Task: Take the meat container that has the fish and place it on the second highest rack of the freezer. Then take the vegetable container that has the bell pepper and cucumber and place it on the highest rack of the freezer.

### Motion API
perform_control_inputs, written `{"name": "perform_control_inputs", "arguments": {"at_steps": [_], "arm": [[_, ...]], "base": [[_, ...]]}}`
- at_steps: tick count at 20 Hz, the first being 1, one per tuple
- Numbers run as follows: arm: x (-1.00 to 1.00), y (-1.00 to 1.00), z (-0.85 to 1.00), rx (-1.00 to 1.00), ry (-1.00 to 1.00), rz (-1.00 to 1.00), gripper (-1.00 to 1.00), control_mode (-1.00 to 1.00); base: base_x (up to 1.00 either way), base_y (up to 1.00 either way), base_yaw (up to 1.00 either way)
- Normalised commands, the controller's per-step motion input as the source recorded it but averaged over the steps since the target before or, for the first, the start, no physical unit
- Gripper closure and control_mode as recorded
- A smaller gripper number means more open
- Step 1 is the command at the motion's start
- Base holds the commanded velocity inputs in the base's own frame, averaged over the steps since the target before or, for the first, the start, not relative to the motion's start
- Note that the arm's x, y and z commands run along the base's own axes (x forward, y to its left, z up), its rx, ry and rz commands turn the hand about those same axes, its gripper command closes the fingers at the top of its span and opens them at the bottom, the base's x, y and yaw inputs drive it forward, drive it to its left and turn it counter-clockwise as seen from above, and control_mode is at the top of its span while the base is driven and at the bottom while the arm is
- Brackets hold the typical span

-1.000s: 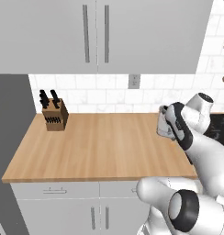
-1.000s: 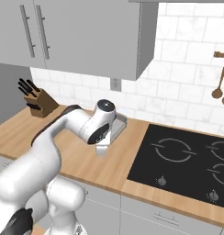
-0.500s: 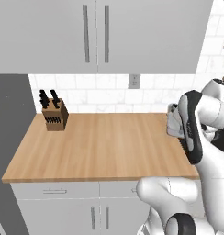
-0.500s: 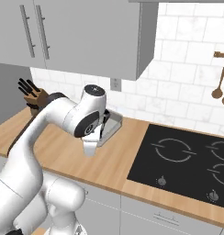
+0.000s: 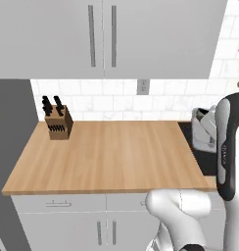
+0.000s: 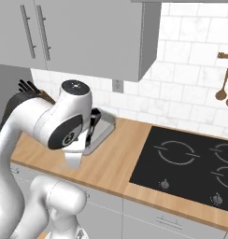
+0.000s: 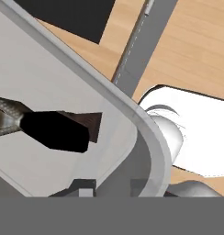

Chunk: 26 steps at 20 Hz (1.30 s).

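Item: grey container (image 6: 101, 133), tray-like, rounded corners, carried tilted above the wooden counter (image 5: 111, 152), close to the counter's edge that meets the black cooktop (image 6: 190, 161); contents not discernible. Gripper (image 6: 92, 126): fingers nearly closed, clamped on the container's rim; one dark fingertip (image 7: 56, 131) lies against its pale inner wall. Knife block (image 5: 58, 125): at the counter's far end, well apart from the container
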Motion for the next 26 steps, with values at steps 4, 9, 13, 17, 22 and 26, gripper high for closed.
{"name": "perform_control_inputs", "arguments": {"at_steps": [4,9,13,17,22,26], "arm": [[-0.63,0.35,0.54,0.0,-0.01,0.05,1.0,-1.0],[-0.63,0.26,0.54,0.0,0.0,0.05,1.0,-1.0],[-0.51,0.25,0.41,0.0,-0.02,0.04,1.0,-1.0],[-0.18,0.14,0.09,0.0,-0.07,0.03,1.0,1.0],[0.0,0.0,0.0,0.0,0.0,0.0,1.0,1.0],[0.0,0.0,0.0,0.0,0.0,0.0,1.0,1.0]], "base": [[0.0,0.0,0.0],[0.0,0.0,0.0],[0.0,0.0,0.0],[-0.23,0.17,0.06],[-0.67,0.17,0.19],[-0.69,0.42,0.29]]}}
